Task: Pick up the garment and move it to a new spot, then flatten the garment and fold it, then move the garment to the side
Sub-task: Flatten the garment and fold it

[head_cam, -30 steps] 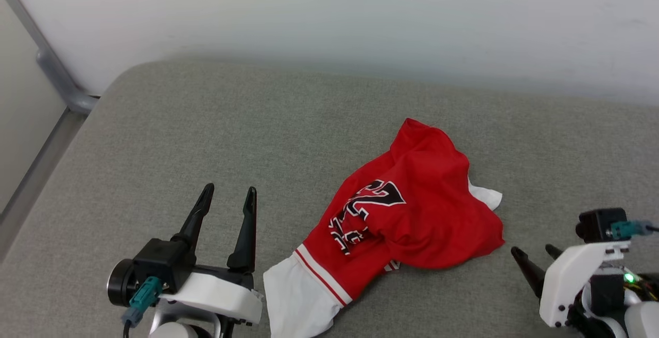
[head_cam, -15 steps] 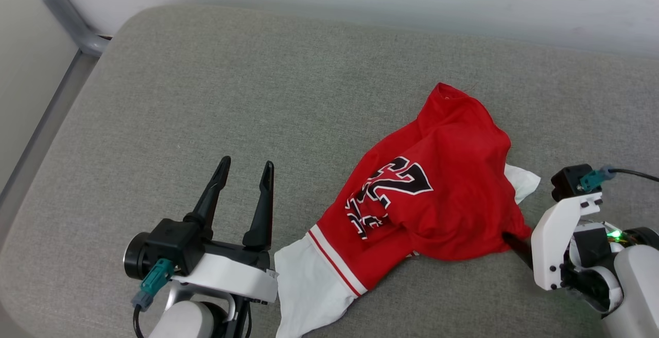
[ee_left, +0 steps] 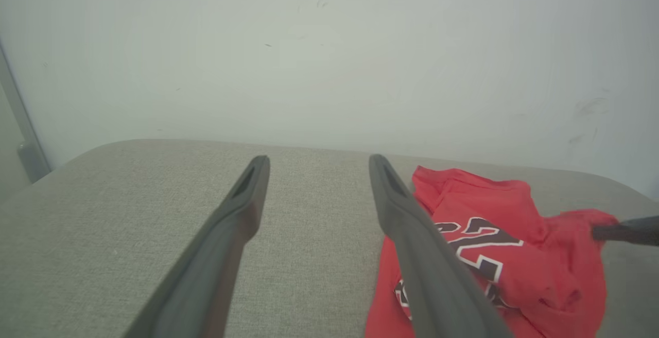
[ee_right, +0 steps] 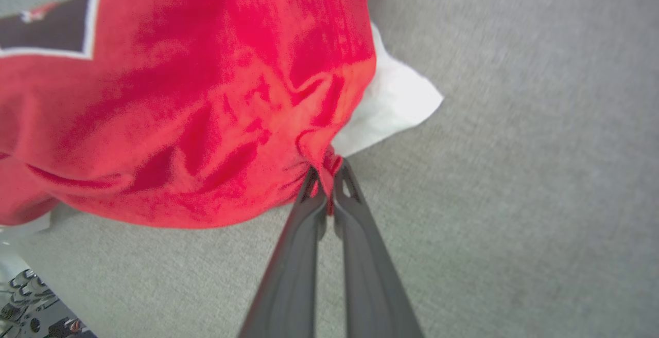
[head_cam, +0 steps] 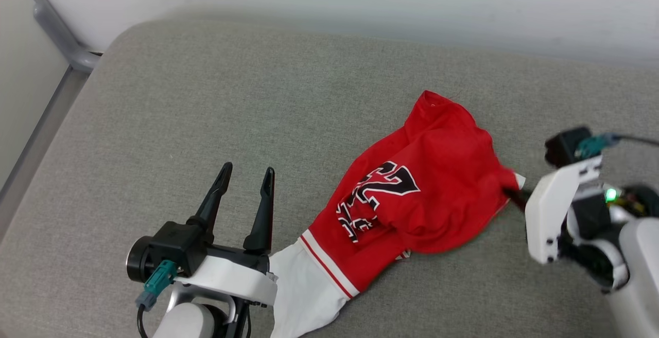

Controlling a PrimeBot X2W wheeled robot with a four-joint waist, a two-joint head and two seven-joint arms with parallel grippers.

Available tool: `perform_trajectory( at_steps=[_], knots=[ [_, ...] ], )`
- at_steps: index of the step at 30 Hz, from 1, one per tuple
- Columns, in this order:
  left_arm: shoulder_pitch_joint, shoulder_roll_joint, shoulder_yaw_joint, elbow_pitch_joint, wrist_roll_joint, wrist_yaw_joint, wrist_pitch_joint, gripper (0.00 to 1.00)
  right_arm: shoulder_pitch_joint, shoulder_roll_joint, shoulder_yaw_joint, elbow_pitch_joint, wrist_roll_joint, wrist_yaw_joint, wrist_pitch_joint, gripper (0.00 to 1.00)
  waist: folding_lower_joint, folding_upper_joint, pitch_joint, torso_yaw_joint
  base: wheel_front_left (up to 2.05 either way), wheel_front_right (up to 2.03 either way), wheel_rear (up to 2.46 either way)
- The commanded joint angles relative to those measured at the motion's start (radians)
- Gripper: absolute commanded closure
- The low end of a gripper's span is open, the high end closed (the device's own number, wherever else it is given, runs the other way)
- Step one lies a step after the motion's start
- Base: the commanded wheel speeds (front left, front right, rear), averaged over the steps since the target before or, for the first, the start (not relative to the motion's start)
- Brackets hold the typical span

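the right tool (ee_right: 325, 173), spread apart a second before beside the garment (head_cam: 437, 183), had since closed on a pinch of its red right-hand edge, the fabric bunching at the tips. the garment lay crumpled on the grey cushion (head_cam: 154, 122), numbers up. the left tool (head_cam: 246, 171) stayed spread and empty, near the white sleeve (head_cam: 304, 297).

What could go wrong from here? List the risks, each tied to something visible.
1. The right gripper pinches only a small tuck at the shirt's red edge; it may slip out on lifting.
2. The shirt is crumpled and held at one point, so it may hang bunched.
3. The white sleeve lies close beside the open left gripper's wrist and might snag there.
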Motion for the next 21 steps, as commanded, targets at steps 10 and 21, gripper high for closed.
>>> perform_trajectory(
  at_steps=[10, 21],
  knots=[
    [-0.033, -0.043, 0.012, 0.010, 0.032, -0.053, -0.002, 0.00, -0.286, 0.011, 0.042, -0.089, -0.086, -0.001, -0.094, 1.00, -0.0001, 0.0000, 0.064, 0.030, 0.00, 0.00, 0.00],
    [-0.098, -0.106, 0.031, 0.022, 0.060, -0.111, -0.002, 0.00, -0.638, -0.019, 0.014, 0.266, -0.168, -0.001, -0.288, 1.00, -0.0001, 0.0000, 0.204, 0.133, 0.00, 0.00, 0.00]
  ],
)
